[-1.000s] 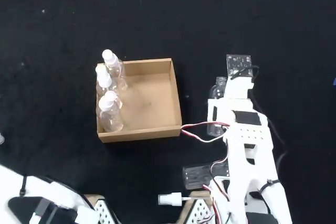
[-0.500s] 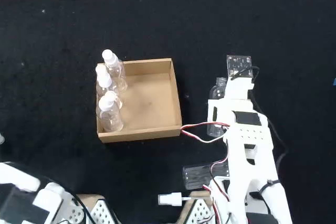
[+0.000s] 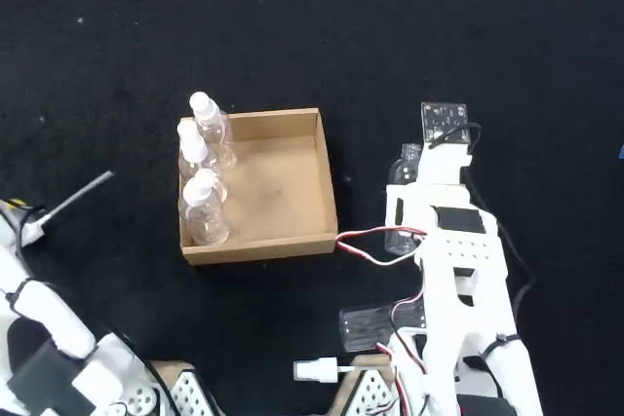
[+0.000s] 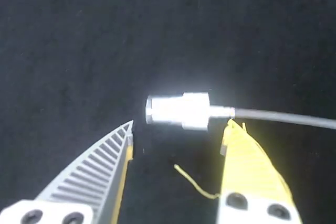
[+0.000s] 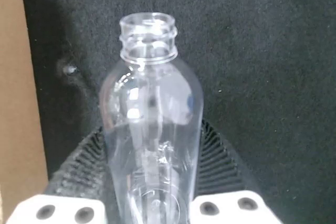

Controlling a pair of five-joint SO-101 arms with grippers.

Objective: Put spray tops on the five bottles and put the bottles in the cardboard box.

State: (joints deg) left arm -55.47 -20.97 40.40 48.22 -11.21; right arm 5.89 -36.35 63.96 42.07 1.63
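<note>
Just past the fingertips of my open left gripper (image 4: 178,128) is a white spray top (image 4: 178,110) with a long dip tube; whether a finger touches it I cannot tell. From above, that spray top (image 3: 29,229) is at the table's left edge, its tube pointing toward the cardboard box (image 3: 292,241). Three capped bottles (image 3: 205,207) stand along the box's left wall. My right gripper (image 5: 149,182) is shut on a clear bottle (image 5: 149,108) with no top. That bottle (image 3: 403,168) lies on its side just right of the box.
Another spray top (image 3: 317,370) lies near the front edge between the two arm bases. Another clear bottle lies beside the right arm. A red and white cable (image 3: 366,245) runs by the box's front right corner. Black cloth covers the table.
The left arm has swung up along the table's left edge, and a spray top with its tube now shows at its tip. The right arm and its bottle have stayed still.
</note>
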